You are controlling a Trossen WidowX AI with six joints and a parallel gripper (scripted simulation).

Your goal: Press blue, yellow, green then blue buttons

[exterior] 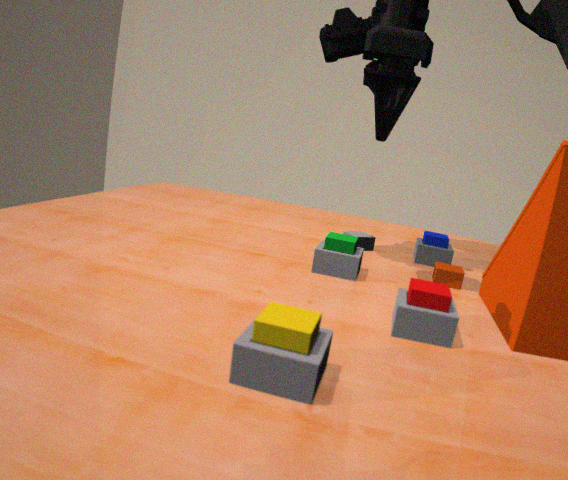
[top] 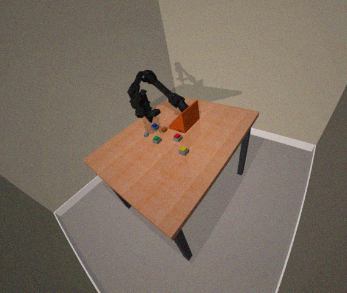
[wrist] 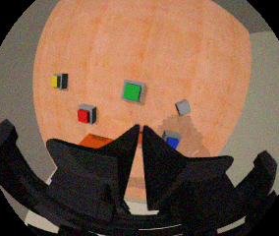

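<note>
My gripper (top: 150,121) (exterior: 381,139) (wrist: 141,129) is shut and empty, high above the table, touching no button. The blue button (top: 154,126) (exterior: 435,239) (wrist: 172,142) stands at the far side, its cap raised; in the wrist view it is just right of the fingertips, partly covered by a finger. The green button (top: 156,138) (exterior: 340,243) (wrist: 132,91) stands ahead of the fingertips in the wrist view. The yellow button (top: 183,149) (exterior: 287,327) (wrist: 55,81) is nearest the exterior camera, its cap raised.
The red button (top: 177,136) (exterior: 429,295) (wrist: 83,115) stands between the yellow button and an orange wedge (top: 190,118) (exterior: 548,258). A small orange block (top: 164,129) (exterior: 447,275) lies near the blue button. A grey block (top: 146,134) (exterior: 366,241) (wrist: 183,107) lies behind the green button in the exterior view.
</note>
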